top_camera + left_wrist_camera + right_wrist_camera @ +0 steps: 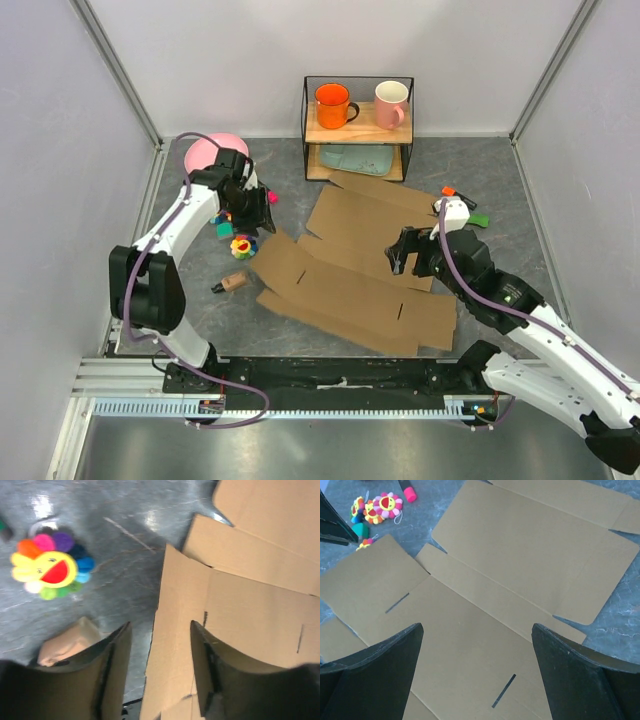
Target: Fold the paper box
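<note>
The paper box (350,262) lies flat and unfolded in the middle of the table, plain brown cardboard with flaps, creases and thin slots. My left gripper (260,212) hovers over its left edge. In the left wrist view that gripper (160,624) is open, and the box's left flap (235,615) shows below and between the fingers, not pinched. My right gripper (402,252) hangs over the right part of the sheet. In the right wrist view it (477,626) is wide open above a slotted panel (485,630) with nothing held.
A wire shelf (358,128) at the back holds an orange mug (331,104), a pink mug (391,103) and a teal tray. A pink plate (212,150), flower toys (242,245) and a small brown roll (233,282) lie left of the sheet. A marker (462,200) lies at the right.
</note>
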Robot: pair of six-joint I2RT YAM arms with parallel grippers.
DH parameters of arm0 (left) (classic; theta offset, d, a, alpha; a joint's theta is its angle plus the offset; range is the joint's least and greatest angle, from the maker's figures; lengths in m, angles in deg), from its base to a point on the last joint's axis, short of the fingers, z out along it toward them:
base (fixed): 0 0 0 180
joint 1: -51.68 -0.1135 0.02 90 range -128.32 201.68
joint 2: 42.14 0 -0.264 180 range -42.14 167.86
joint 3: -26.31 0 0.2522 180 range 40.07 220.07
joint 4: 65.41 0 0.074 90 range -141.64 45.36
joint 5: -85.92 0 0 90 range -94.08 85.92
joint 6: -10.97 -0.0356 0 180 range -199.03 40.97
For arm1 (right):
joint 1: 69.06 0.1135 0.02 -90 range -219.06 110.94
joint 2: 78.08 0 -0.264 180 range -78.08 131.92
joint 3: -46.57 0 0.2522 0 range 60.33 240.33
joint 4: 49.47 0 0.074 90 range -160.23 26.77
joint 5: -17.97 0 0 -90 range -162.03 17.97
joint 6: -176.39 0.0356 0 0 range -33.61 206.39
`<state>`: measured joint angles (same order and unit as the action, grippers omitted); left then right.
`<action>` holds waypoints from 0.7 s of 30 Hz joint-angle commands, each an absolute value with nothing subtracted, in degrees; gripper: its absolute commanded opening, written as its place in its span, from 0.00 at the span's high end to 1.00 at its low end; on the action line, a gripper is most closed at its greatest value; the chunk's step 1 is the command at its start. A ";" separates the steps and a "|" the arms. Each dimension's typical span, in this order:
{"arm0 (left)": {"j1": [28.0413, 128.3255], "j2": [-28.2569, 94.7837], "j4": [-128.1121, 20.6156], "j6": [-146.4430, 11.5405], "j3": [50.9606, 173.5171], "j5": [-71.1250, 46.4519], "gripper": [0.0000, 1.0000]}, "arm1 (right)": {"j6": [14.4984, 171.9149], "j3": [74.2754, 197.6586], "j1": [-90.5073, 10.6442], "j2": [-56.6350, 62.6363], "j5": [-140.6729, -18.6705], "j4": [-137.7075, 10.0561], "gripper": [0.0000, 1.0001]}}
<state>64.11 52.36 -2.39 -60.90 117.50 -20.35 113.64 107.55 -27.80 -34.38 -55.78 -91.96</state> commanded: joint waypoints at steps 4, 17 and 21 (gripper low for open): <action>64.08 40.07 -4.35 -52.77 113.38 -1.36 0.00 | 113.11 106.74 -27.84 -34.22 -55.60 -91.71 0.02; 85.85 -6.43 -13.88 0.48 74.79 5.84 0.00 | 114.78 104.81 -27.84 -32.47 -56.30 -88.02 0.02; 97.89 -10.06 -2.45 15.40 73.12 12.34 0.00 | 115.83 102.35 -27.84 -31.94 -56.56 -85.83 0.02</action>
